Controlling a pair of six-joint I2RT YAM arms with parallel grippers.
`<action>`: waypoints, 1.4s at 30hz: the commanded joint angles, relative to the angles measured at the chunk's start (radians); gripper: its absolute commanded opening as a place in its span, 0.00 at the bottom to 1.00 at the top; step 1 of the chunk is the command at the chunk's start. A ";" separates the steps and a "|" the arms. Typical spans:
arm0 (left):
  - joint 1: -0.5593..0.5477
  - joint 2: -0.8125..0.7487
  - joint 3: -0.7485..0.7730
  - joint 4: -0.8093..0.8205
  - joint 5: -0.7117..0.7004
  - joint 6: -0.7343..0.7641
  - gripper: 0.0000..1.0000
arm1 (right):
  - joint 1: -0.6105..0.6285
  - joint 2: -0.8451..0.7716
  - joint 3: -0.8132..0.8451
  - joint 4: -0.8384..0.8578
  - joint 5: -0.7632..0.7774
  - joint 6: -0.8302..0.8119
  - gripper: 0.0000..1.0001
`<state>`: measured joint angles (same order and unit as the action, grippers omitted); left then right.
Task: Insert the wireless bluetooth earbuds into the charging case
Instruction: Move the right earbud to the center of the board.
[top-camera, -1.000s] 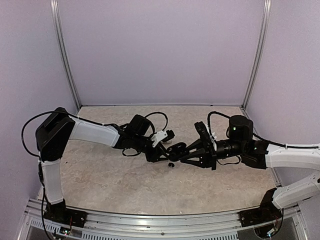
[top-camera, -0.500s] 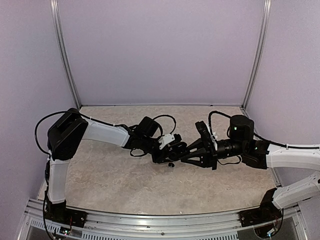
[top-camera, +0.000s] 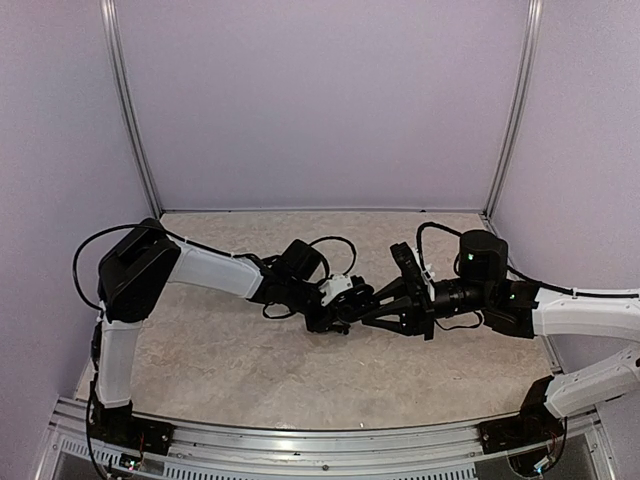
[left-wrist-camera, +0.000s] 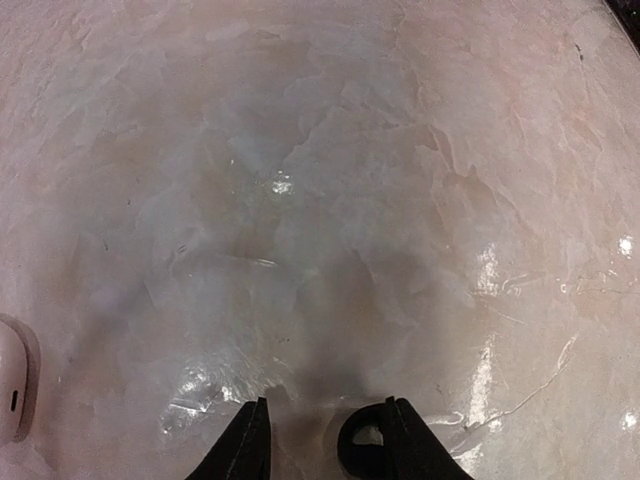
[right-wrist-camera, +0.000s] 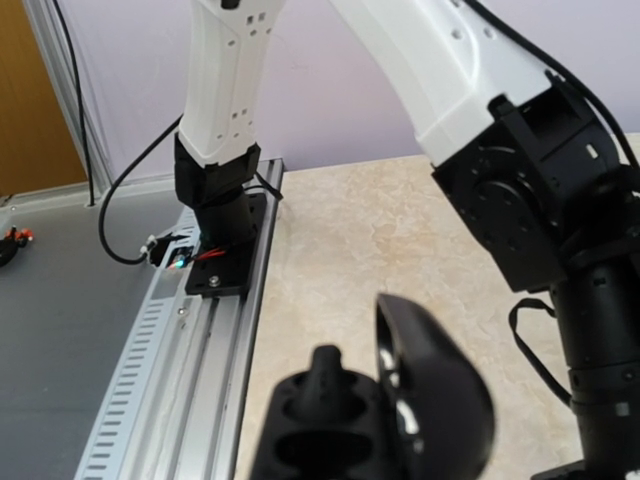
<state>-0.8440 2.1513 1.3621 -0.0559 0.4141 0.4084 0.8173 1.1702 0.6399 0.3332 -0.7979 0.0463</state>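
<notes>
Top: left gripper (top-camera: 336, 314) and right gripper (top-camera: 362, 308) tips at different heights, mid-counter (top-camera: 240, 370) | Left wrist: jaws slightly parted, empty, above glossy marbled surface; white rounded case (left-wrist-camera: 10, 385) at left edge | Right wrist: jaws hold the open glossy black charging case (right-wrist-camera: 400, 410) off the counter; earbuds too small to make out

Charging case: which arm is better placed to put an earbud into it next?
Probably left. The right gripper holds the open charging case, so it is occupied. The left gripper is open, low over the table, well below the case.
</notes>
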 joint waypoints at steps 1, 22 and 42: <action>-0.009 -0.026 -0.049 -0.029 0.014 -0.007 0.39 | -0.006 -0.017 -0.009 -0.003 0.005 0.005 0.00; -0.003 -0.098 -0.095 0.002 0.106 -0.020 0.15 | -0.006 -0.002 -0.008 -0.008 0.010 0.004 0.00; -0.011 -0.165 -0.240 0.106 0.017 -0.072 0.24 | -0.006 0.015 -0.002 -0.007 0.003 0.001 0.00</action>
<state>-0.8459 2.0205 1.1305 0.0166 0.4355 0.3504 0.8173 1.1744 0.6399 0.3305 -0.7879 0.0460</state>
